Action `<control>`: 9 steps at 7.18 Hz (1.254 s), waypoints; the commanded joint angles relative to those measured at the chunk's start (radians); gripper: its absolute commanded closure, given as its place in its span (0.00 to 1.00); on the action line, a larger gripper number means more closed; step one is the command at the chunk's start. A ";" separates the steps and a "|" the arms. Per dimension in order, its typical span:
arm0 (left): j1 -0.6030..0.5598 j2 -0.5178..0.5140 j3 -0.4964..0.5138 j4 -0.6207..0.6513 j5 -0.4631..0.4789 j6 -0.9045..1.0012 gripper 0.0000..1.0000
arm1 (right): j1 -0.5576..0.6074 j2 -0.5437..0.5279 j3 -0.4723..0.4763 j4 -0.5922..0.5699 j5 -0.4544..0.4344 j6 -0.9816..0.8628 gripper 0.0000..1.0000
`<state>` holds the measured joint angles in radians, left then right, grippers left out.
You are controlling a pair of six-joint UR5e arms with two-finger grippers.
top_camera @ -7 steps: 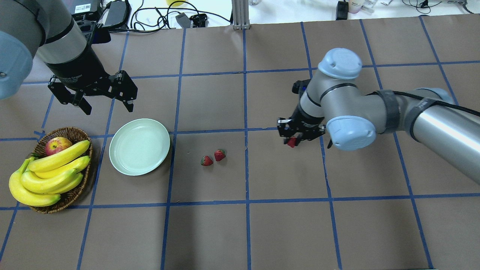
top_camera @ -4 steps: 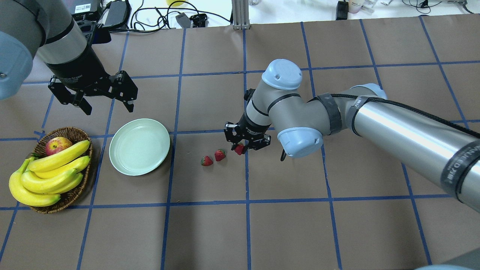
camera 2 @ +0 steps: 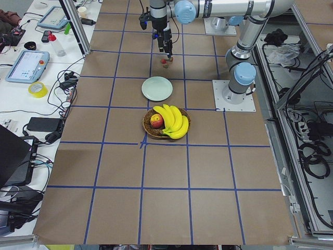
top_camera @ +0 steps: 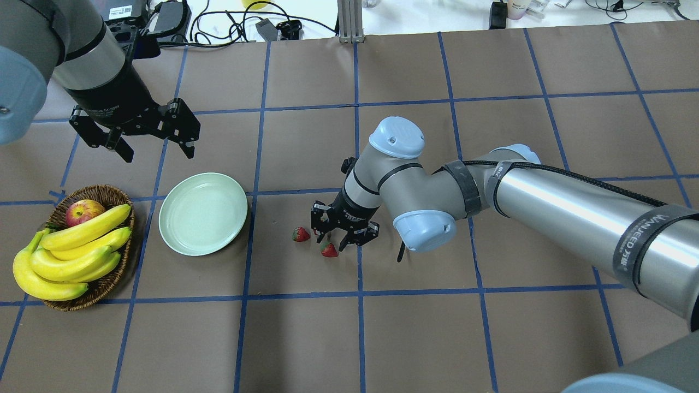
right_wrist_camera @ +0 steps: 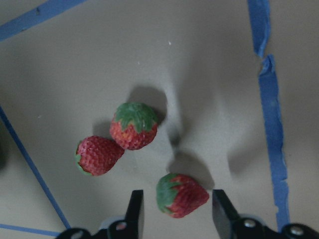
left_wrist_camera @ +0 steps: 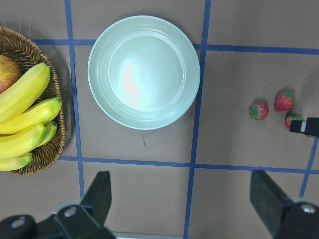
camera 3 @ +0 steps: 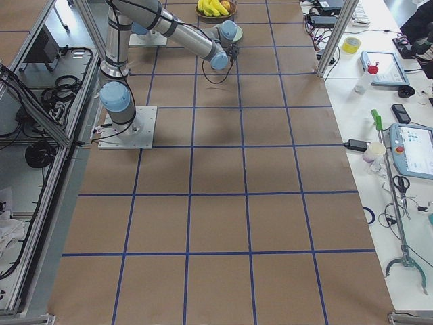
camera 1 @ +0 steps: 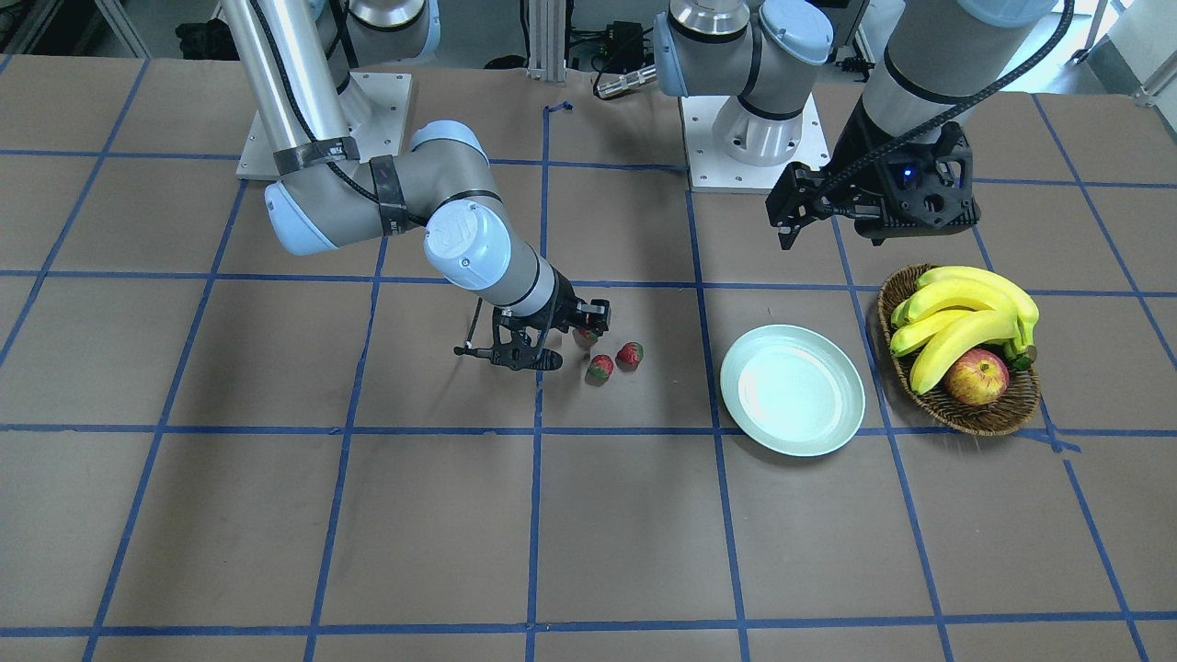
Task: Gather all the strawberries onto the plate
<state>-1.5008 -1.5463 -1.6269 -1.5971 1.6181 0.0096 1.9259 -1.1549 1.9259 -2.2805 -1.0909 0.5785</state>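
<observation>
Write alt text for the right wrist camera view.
One strawberry lies on the brown paper between the open fingers of the right gripper; two more strawberries sit touching each other beyond it. Blue tape lines run along both sides.

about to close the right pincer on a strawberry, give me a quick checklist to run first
1. Right pincer open: ok.
2. One berry between its fingers: ok in the wrist view.
3. Other two berries apart from that one: ok.
4. Fingers low enough to grip: not yet.
5. Plate free: ok, nothing in it.
6. Left pincer clear of the carry path: cannot tell; it hangs open, high near the plate.
</observation>
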 commanded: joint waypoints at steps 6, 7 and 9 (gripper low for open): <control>0.001 -0.012 -0.031 0.000 0.003 0.000 0.00 | -0.220 -0.313 -0.242 0.391 -0.376 -0.343 0.00; 0.001 -0.023 -0.037 0.002 -0.012 -0.011 0.00 | -0.220 -0.322 -0.371 0.550 -0.403 -0.341 0.00; -0.012 -0.052 -0.098 0.084 -0.017 -0.008 0.00 | -0.214 -0.357 -0.518 0.749 -0.472 -0.396 0.00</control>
<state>-1.5022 -1.5827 -1.6884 -1.5615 1.6062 0.0025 1.7088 -1.4843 1.4852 -1.6354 -1.5341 0.2234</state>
